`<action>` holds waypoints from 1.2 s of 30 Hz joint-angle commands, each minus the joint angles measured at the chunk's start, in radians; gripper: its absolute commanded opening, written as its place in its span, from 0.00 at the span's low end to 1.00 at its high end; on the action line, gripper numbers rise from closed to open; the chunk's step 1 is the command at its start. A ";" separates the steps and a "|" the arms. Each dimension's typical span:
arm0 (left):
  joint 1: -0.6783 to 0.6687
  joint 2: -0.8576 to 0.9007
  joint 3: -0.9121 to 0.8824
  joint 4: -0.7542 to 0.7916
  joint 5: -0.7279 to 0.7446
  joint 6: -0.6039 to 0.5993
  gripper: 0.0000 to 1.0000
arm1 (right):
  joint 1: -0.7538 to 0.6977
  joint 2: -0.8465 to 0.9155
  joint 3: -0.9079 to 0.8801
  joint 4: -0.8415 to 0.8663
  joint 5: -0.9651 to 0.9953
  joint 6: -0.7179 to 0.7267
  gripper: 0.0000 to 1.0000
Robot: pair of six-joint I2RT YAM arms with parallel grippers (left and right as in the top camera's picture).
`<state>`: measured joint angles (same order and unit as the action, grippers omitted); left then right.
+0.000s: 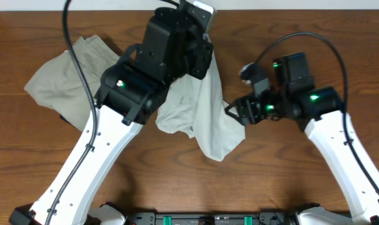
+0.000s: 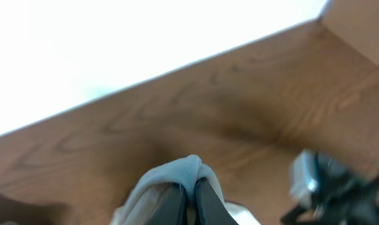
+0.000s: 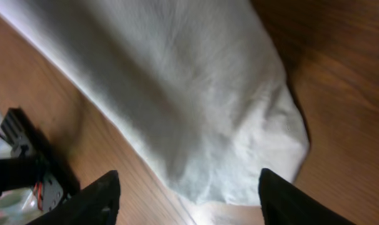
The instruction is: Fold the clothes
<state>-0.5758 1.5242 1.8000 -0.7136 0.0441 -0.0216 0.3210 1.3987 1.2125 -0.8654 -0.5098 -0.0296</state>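
Above the table (image 1: 271,181), left hand (image 2: 191,190) pinches T-shirt (image 1: 208,119).

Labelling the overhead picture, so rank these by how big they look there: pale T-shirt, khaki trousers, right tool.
Largest, not ranked against each other: pale T-shirt and khaki trousers. Their visible parts look alike, and the left arm hides some of each.
Smallest: right tool, clearly.

Wrist views blurred; bright light whitens the T-shirt (image 3: 196,94).
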 commanded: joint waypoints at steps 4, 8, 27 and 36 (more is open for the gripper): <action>0.003 -0.019 0.112 0.011 -0.058 0.030 0.06 | 0.126 0.016 -0.005 0.085 0.108 0.127 0.73; 0.003 -0.023 0.140 0.011 -0.058 0.030 0.06 | 0.185 0.061 -0.006 0.127 0.178 0.235 0.72; -0.010 -0.024 0.209 0.012 -0.147 0.055 0.06 | 0.407 0.137 -0.006 0.298 0.510 0.674 0.80; -0.090 -0.035 0.266 0.012 -0.306 0.055 0.06 | 0.430 0.146 -0.006 0.351 0.590 0.807 0.69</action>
<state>-0.6430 1.5166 2.0270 -0.7128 -0.1673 0.0246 0.7391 1.5391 1.2083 -0.5282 0.0277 0.7128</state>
